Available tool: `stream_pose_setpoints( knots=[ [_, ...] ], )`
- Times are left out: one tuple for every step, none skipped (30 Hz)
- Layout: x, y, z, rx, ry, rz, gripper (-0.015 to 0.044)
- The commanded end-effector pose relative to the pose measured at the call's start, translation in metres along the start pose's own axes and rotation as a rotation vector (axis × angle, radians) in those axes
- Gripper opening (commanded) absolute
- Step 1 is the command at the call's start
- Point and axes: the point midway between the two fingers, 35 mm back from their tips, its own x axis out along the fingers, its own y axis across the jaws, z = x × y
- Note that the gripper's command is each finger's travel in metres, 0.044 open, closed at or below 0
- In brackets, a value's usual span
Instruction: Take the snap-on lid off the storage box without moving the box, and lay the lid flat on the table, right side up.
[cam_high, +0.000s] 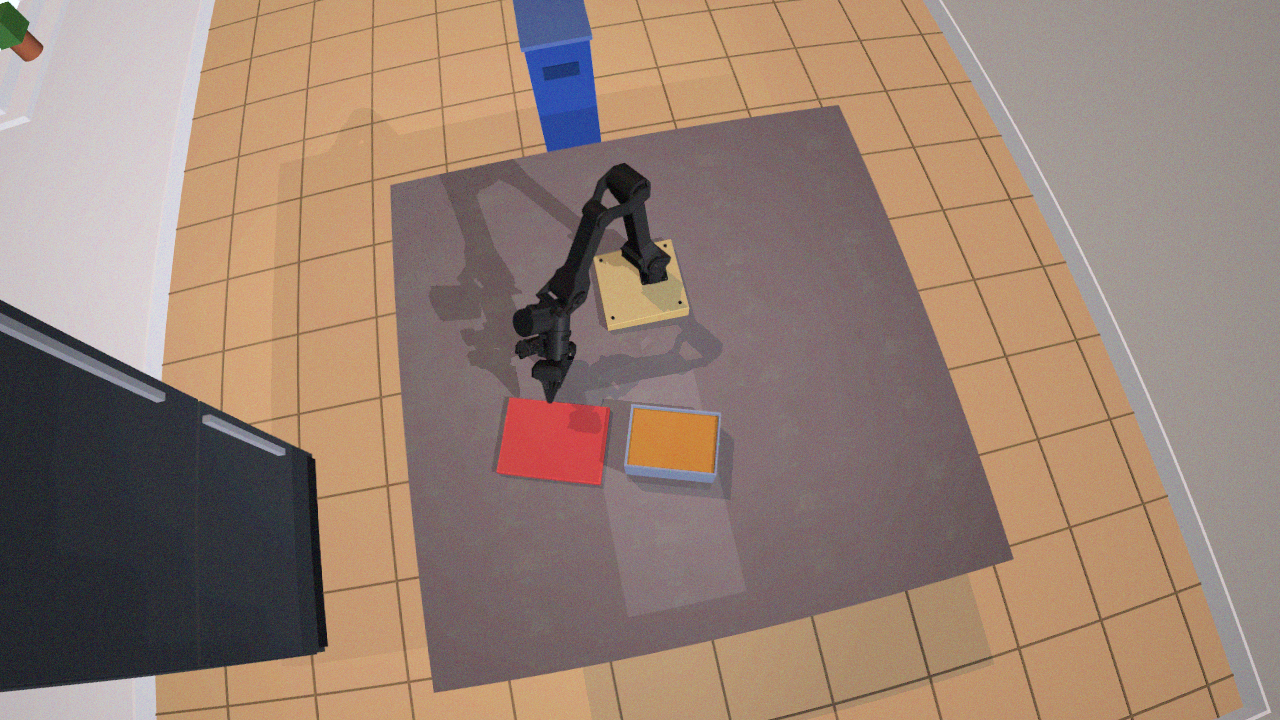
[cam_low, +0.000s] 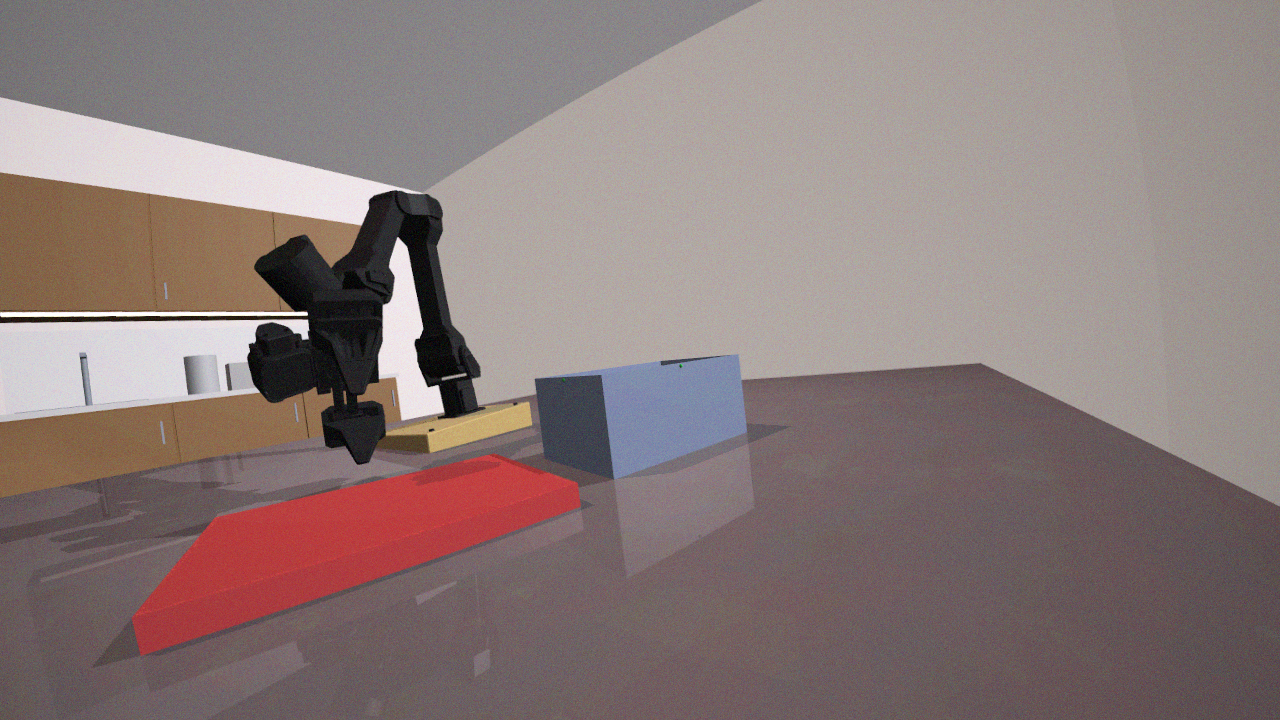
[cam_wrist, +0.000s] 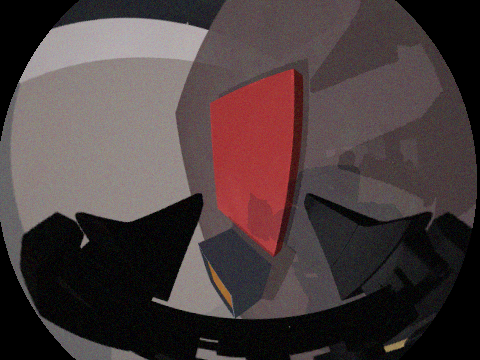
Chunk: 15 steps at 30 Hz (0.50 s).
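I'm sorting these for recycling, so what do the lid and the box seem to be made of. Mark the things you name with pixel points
The lid (cam_high: 553, 441) (cam_low: 375, 528) (cam_wrist: 252, 155): probably plastic, fairly matte, judging by its even red colour and soft shading.

The box (cam_high: 671, 477) (cam_low: 675, 413) (cam_wrist: 240, 270): likely plastic too, smooth and matte, with flat blue-grey walls and no grain; painted metal can't be ruled out.

Orange tiled floor (cam_high: 259, 394), brown cabinets (cam_low: 76, 241)
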Motion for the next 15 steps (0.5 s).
stream_pose_setpoints(
  knots=[
    [-0.006,-0.01,-0.003,0.003,0.008,-0.009,0.044],
    [-0.007,-0.011,-0.003,0.003,0.008,-0.009,0.044],
    [-0.009,-0.012,-0.003,0.003,0.009,-0.009,0.044],
    [-0.01,-0.014,-0.003,0.003,0.009,-0.01,0.044],
    [-0.012,-0.015,-0.003,0.003,0.009,-0.01,0.044],
    [-0.014,-0.016,-0.003,0.003,0.009,-0.01,0.044],
    [-0.015,-0.018,-0.003,0.003,0.009,-0.01,0.044],
    [-0.017,-0.019,-0.003,0.003,0.009,-0.01,0.044],
    [-0.018,-0.02,-0.003,0.003,0.009,-0.01,0.044],
    [-0.02,-0.022,-0.003,0.003,0.009,-0.011,0.044],
    [-0.021,-0.023,-0.003,0.003,0.009,-0.011,0.044],
    [-0.023,-0.024,-0.003,0.003,0.009,-0.011,0.044],
    [-0.024,-0.025,-0.003,0.003,0.009,-0.011,0.044],
    [-0.026,-0.027,-0.003,0.003,0.009,-0.011,0.044],
    [-0.027,-0.028,-0.003,0.003,0.009,-0.012,0.044]
  ],
)
